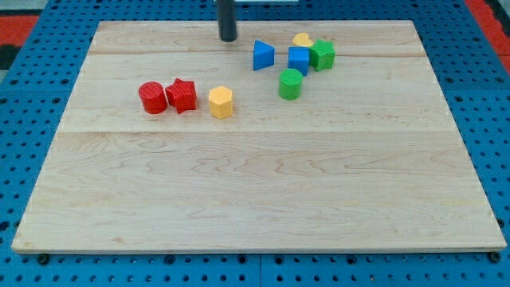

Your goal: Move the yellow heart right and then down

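The yellow heart (302, 39) sits near the view's top, just behind a blue cube (299, 60), with a green star-like block (322, 54) at its right. My tip (229, 38) stands to the heart's left, near the board's top edge, apart from every block. A blue triangular block (263, 56) lies between my tip and the blue cube.
A green cylinder (290, 84) lies below the blue cube. A yellow hexagon (221, 102), a red star (182, 95) and a red cylinder (152, 97) form a row at the view's left. The wooden board (255, 191) rests on a blue perforated base.
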`<state>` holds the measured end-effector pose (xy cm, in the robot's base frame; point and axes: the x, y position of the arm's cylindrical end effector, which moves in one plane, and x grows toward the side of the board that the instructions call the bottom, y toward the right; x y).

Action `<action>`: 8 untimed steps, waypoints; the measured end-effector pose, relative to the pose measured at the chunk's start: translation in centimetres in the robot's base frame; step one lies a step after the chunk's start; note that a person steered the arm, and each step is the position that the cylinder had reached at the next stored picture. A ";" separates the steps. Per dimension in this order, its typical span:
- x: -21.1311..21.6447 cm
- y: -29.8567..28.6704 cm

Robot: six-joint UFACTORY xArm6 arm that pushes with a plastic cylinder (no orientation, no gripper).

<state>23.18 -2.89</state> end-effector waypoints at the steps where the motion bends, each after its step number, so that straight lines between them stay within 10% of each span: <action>1: -0.1 4.1; 8: 6.6 11.9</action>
<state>29.78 9.01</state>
